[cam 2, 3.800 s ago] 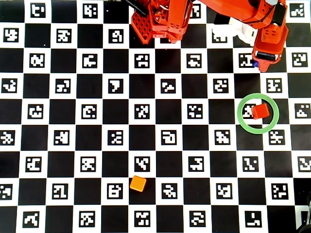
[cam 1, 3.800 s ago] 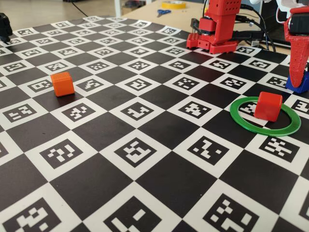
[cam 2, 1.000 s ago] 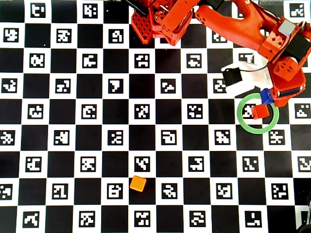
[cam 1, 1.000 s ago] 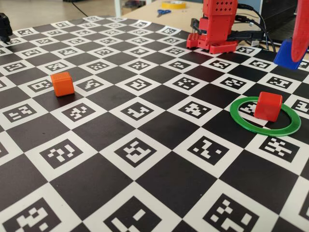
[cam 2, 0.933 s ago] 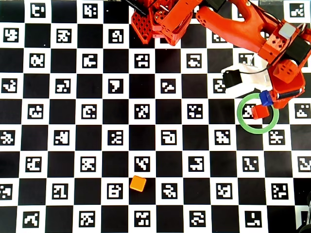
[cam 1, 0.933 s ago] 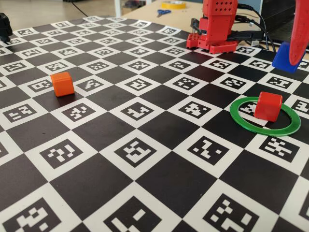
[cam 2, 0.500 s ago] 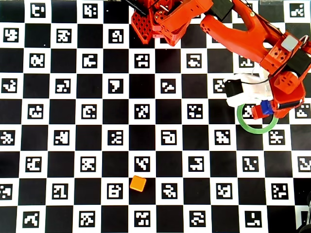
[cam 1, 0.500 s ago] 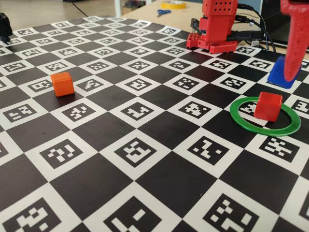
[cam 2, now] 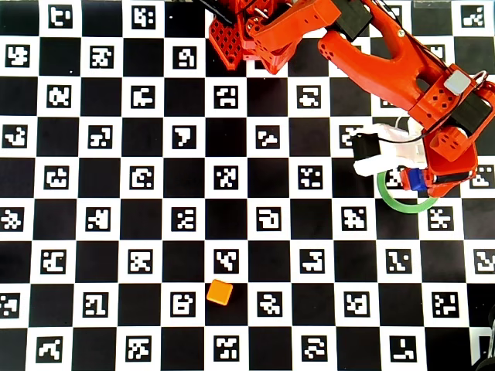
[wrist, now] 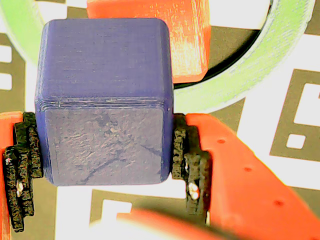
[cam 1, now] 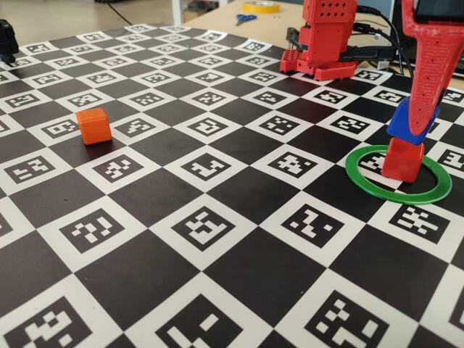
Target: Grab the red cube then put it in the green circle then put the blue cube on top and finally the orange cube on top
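Note:
The red cube [cam 1: 403, 162] stands inside the green circle [cam 1: 362, 177] at the right of the checkered board. Directly over it hangs the blue cube [cam 1: 410, 123], with my gripper [cam 1: 415, 127] shut on it; its underside is level with the red cube's top, and I cannot tell whether they touch. In the wrist view the blue cube [wrist: 105, 105] fills the space between the black pads [wrist: 192, 160], with the red cube [wrist: 167, 35] and green circle [wrist: 240, 75] beneath. From overhead the gripper [cam 2: 421, 182] and blue cube [cam 2: 418, 179] cover the red cube. The orange cube [cam 1: 94, 125] sits far left.
The arm's red base [cam 1: 326, 43] stands at the back of the board. Scissors [cam 1: 245, 19] and a tape roll [cam 1: 261, 6] lie on the table behind. A black object [cam 1: 6, 40] sits at the far left edge. In the overhead view the orange cube [cam 2: 220, 292] lies low centre.
The gripper lifted the blue cube from behind the green circle, then carried it forward and down to just over the red cube. Red and orange cubes have not moved.

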Controlling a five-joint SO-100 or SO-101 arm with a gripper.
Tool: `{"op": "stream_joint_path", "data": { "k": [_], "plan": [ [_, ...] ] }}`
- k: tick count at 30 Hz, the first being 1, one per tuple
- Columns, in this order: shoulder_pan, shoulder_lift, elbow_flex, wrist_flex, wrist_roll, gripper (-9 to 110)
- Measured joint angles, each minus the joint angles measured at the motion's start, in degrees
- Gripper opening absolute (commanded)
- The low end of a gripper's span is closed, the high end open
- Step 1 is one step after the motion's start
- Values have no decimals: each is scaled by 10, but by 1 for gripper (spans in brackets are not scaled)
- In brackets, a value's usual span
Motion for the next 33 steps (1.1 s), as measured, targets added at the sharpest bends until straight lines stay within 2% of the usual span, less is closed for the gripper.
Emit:
{"op": "stream_joint_path", "data": {
  "k": [21, 29, 33],
  "plan": [
    [-5, 0, 46, -25, 11, 15],
    [-14, 0, 63, -25, 11, 38],
    [-18, 0, 66, -25, 14, 41]
  ]
}}
